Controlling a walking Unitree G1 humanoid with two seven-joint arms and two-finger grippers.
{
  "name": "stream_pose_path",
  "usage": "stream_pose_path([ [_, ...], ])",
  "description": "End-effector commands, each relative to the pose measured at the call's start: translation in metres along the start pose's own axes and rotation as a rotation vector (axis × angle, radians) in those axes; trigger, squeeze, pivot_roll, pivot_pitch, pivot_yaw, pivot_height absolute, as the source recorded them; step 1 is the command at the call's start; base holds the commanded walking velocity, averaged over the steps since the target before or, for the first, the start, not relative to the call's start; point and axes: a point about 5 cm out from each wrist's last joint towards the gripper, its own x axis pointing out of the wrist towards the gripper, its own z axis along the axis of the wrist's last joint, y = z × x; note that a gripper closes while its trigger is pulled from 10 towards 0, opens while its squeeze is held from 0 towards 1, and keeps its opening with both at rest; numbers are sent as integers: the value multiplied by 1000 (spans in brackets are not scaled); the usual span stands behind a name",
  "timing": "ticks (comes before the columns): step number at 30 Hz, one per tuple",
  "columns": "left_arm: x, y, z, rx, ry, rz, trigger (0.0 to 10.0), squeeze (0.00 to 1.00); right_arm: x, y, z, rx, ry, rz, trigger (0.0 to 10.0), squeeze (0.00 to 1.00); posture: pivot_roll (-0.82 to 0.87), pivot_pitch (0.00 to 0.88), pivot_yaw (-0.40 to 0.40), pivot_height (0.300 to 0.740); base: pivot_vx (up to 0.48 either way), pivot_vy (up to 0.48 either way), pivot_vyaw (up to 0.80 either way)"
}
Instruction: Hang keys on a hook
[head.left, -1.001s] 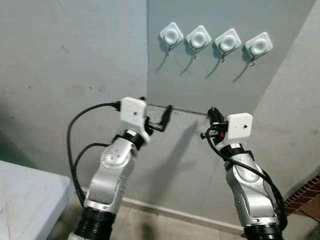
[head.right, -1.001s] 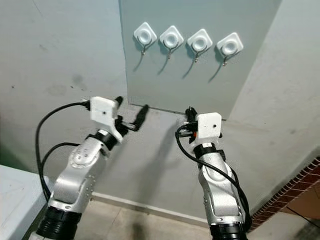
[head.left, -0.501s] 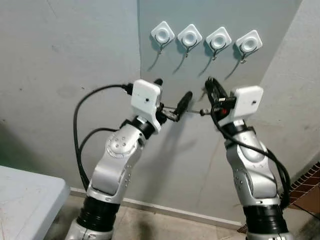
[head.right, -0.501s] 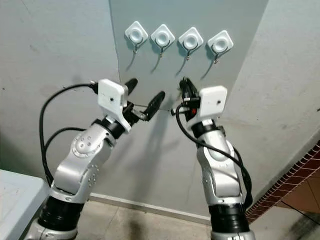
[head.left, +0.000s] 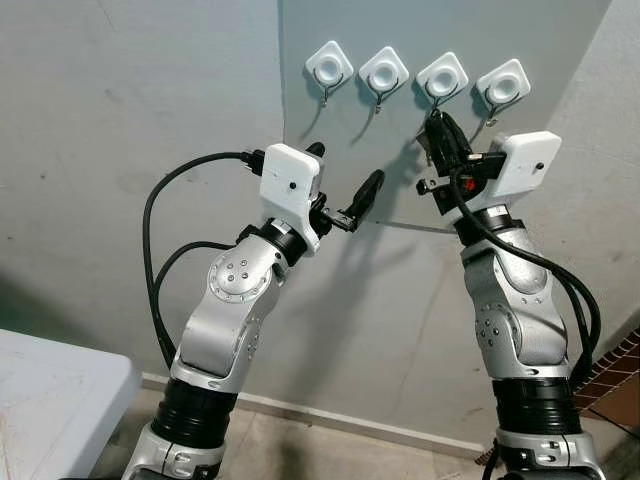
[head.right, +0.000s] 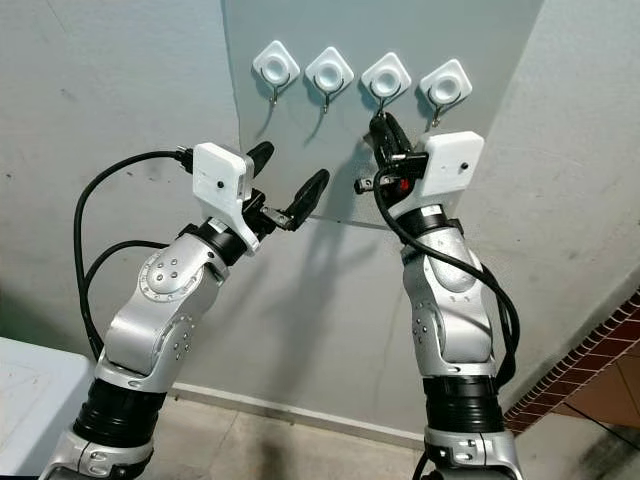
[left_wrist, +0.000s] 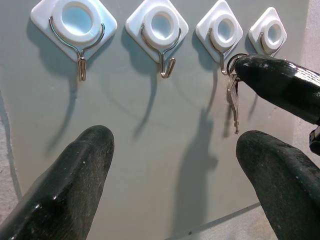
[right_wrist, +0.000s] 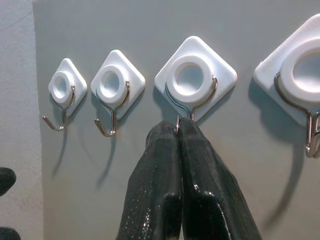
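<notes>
The keys (left_wrist: 233, 100) are a small silver bunch on a metal ring, hanging straight down against the grey panel. The ring sits at the wire tip of the third hook (left_wrist: 223, 34) from the robot's left, pinched between the closed fingers of the right gripper (right_wrist: 178, 131). That hook is a white diamond-shaped pad with a round centre and a bent silver wire, one of four alike in a row.

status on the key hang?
Right tool shut on keys, ring at third hook from the robot's left. Left tool open, idle below the hook row. Nothing in the way.
</notes>
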Motion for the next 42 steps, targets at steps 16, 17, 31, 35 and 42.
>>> stream_pose_path([
  [16, -1, 4, 6, -4, -11, 14, 10000, 0, -20, -1, -30, 569, 83, -86, 10000, 0, 0, 36, -11, 732, 0, 0, 0],
  [17, -1, 4, 6, -4, -11, 15, 10000, 0, -21, 0, -31, 573, 91, -78, 10000, 0, 0, 37, -11, 732, 0, 0, 0],
  [31, -7, 11, -2, 6, -2, 127, 10000, 0, -40, 18, -48, -28, 184, 114, 10000, 1000, 0, 44, -15, 732, 0, 0, 0],
  [35, -17, 14, -18, -67, 37, 190, 10000, 0, -48, 13, -52, -57, 186, 64, 10000, 1000, 2, 44, -16, 732, 0, 0, 0],
  [42, -34, 15, -53, -114, 152, 263, 10000, 0, -61, 5, -64, -64, 221, 2, 10000, 1000, 3, 42, -17, 732, 0, 0, 0],
])
